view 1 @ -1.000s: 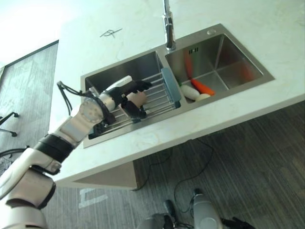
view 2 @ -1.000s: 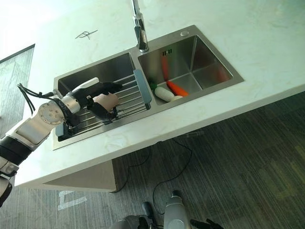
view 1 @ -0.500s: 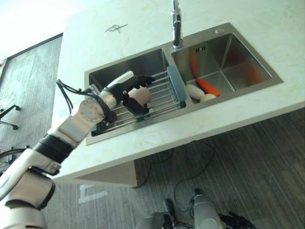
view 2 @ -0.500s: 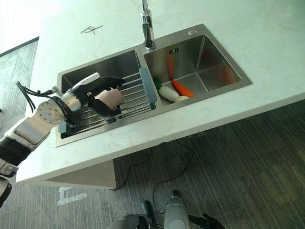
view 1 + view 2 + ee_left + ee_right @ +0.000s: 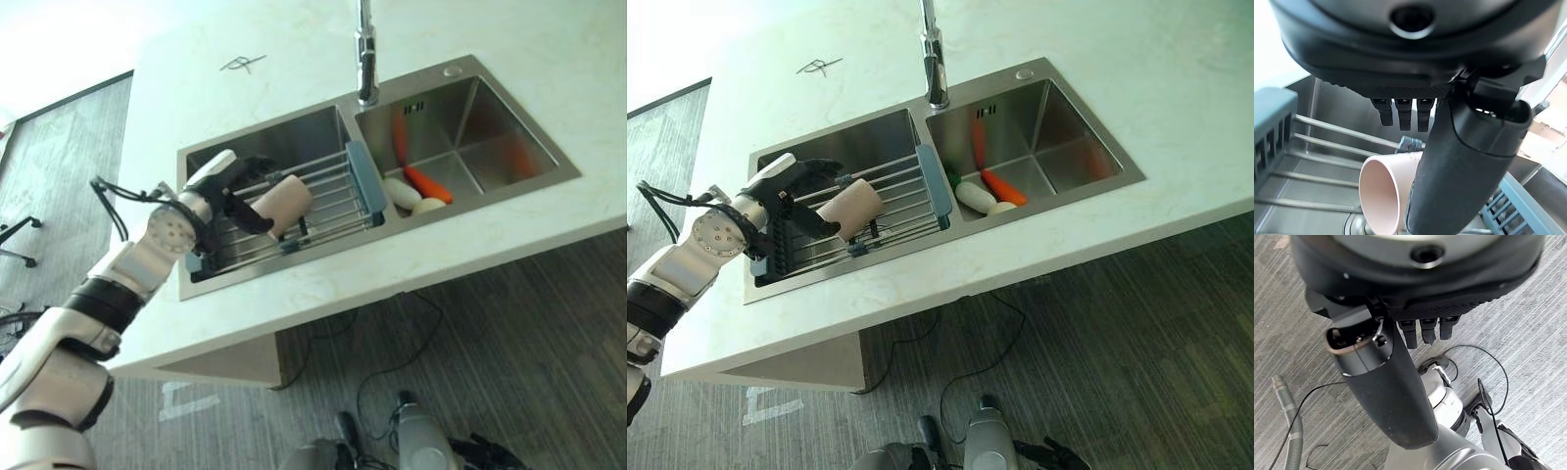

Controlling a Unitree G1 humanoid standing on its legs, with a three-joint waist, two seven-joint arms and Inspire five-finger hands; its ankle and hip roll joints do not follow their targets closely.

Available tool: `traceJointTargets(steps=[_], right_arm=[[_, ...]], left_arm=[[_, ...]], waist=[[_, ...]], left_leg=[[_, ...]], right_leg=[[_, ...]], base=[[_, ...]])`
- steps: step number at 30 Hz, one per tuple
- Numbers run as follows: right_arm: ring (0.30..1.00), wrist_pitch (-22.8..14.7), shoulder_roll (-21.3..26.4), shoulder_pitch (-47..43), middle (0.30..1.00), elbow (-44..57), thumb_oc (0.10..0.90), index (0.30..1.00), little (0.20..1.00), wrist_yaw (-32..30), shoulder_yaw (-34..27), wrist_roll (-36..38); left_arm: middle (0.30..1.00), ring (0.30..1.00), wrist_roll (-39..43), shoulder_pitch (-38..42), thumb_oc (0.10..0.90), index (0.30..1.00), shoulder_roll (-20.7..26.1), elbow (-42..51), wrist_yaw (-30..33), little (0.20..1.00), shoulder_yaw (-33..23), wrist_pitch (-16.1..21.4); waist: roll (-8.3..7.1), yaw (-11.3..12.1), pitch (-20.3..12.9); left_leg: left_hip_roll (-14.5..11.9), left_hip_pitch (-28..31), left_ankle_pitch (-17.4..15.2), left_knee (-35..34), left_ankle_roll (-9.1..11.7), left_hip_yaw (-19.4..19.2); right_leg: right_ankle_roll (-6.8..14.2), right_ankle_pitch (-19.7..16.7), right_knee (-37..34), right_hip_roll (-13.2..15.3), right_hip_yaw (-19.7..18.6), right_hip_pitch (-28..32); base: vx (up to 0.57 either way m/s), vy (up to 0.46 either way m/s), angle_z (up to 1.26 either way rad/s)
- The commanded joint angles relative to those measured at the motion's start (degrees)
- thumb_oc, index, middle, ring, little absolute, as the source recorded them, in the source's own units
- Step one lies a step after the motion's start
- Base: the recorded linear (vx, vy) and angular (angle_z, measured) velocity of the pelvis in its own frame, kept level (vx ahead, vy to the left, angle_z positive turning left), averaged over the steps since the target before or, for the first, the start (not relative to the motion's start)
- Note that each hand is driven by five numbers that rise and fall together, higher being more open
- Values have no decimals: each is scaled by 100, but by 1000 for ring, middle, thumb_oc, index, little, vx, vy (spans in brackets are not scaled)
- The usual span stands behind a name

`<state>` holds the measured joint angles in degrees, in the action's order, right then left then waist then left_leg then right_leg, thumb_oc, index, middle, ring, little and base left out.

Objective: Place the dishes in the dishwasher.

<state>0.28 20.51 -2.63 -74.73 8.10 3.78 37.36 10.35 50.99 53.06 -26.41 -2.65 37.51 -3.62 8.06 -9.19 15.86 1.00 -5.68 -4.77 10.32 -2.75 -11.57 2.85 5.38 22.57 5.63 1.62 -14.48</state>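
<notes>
Left robot hand (image 5: 227,184) over left end of wire rack (image 5: 323,201) in left sink basin (image 5: 294,137), fingers relaxed and spread, nothing gripped. Pink cup (image 5: 282,203) lies on its side on the rack just beside the fingers; whether the thumb touches it I cannot tell. Blue rack end (image 5: 363,181) against the divider. Faucet (image 5: 366,54) above the divider. Right basin (image 5: 490,117) holds a white vegetable (image 5: 400,191) and carrot (image 5: 428,183). White tabletop (image 5: 343,284) around the sink. Right robot hand (image 5: 1400,396) over floor, fingers relaxed, empty.
</notes>
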Motion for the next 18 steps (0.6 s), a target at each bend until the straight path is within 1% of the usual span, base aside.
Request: traceJointTargets(steps=[1,4,8,11,18], right_arm=[[900,-78,24,427,900,113,800,900,900,-28,93,315],[900,-52,23,442,900,146,800,900,900,-34,74,225],[900,-18,19,455,900,133,800,900,900,-32,77,202],[900,-6,3,441,900,103,800,900,900,-19,85,132],[900,-55,28,411,900,109,800,900,900,45,125,149]], left_arm=[[900,900,-146,489,800,900,310,-61,544,900,-962,246],[900,900,-16,427,800,900,252,-141,570,900,-1007,257],[900,900,367,336,800,900,119,-182,460,900,-1129,247],[900,900,645,318,800,900,-57,-221,372,900,-1171,173],[900,900,685,459,800,900,-120,-185,252,900,-1076,-27]], waist=[[12,-28,-502],[8,-40,-515],[-14,-44,-507],[-39,-69,-465],[-63,-105,-403]], left_leg=[[-442,-363,-474,687,492,307],[-446,-331,-488,687,489,302],[-458,-318,-488,687,490,302],[-467,-327,-484,687,488,302],[-500,-348,-450,687,494,297]], right_leg=[[560,-22,-538,307,-225,328],[550,1,-538,296,-230,360],[545,1,-538,285,-233,372],[538,-7,-538,268,-244,359],[515,-25,-538,227,-269,343]], base=[[48,-5,6],[41,-1,4],[0,0,0],[0,0,0],[-5,-6,-2]])
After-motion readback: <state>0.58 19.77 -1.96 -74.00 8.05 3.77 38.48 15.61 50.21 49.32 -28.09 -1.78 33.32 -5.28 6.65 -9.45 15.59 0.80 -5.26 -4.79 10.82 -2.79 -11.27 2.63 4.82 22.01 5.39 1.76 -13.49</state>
